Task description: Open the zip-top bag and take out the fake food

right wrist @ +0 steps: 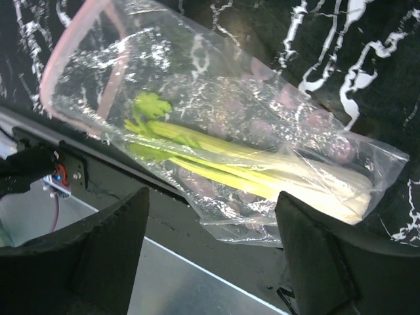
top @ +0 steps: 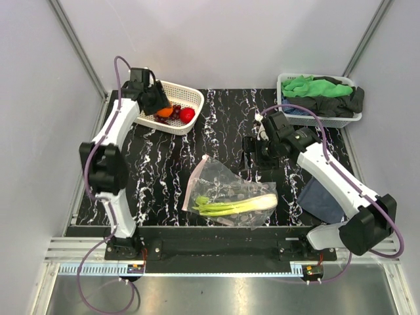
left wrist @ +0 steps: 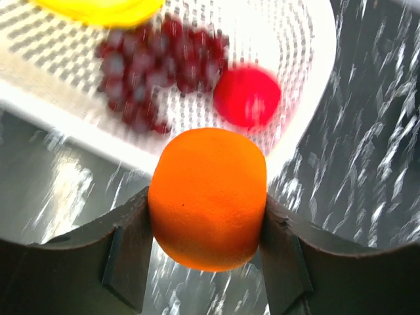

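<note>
On the black table (top: pixel 223 125), close to the front edge, lies the clear bag (top: pixel 226 187). Its pink zip strip (top: pixel 195 184) is on the left side. In the right wrist view the two pink edges stand apart, so the mouth is open. Long green stalks (top: pixel 239 205) lie on their side inside the bag.

The right gripper (top: pixel 251 157) hangs over the table just behind the bag. Its fingers (right wrist: pixel 98 249) are spread wide with nothing between them, and they do not touch the bag.

At the back left stands a white basket (top: pixel 189 92). The left gripper (top: pixel 157 104) is over it. Its two fingers (left wrist: pixel 131 256) pinch an orange piece (left wrist: pixel 207 197) from both sides, right above the basket's rim. In the basket lie purple grapes (left wrist: pixel 157 72), a red fruit (left wrist: pixel 247 96) and a yellow banana (left wrist: pixel 98 10). They look blurry in the left wrist view.

At the back right, another white basket (top: pixel 321 122) holds a green cloth (top: pixel 321 86) and a black cloth (top: pixel 338 104).
</note>
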